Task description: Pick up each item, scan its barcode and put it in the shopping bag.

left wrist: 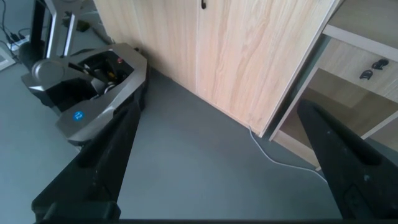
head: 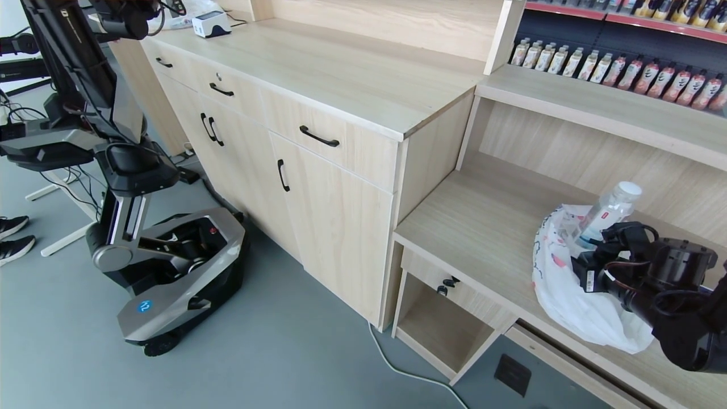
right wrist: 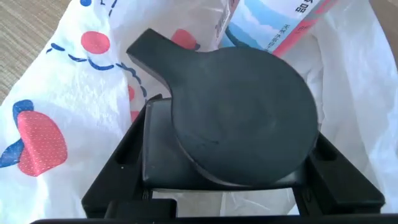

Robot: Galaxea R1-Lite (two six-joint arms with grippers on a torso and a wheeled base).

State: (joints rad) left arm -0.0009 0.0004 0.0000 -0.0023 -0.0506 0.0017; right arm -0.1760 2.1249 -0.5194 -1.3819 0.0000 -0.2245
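Observation:
A clear bottle [head: 610, 210] with a white cap and a blue and pink label [right wrist: 280, 25] leans cap up over the mouth of the white printed shopping bag [head: 568, 295]. The bag lies on the low wooden counter [head: 483, 227]. My right gripper [head: 593, 243] sits at the bag's opening, shut on a black round-topped device. In the right wrist view a black round part hides the fingers, with the bag [right wrist: 56, 93] spread behind it. My left gripper [left wrist: 217, 109] hangs open over the grey floor with nothing between its fingers.
A white scanner [head: 210, 24] stands on the tall cupboard top at the far left. Rows of drink bottles [head: 613, 68] fill the shelf above the low counter. Another robot's base [head: 170, 267] and a white cable [head: 397, 363] are on the floor.

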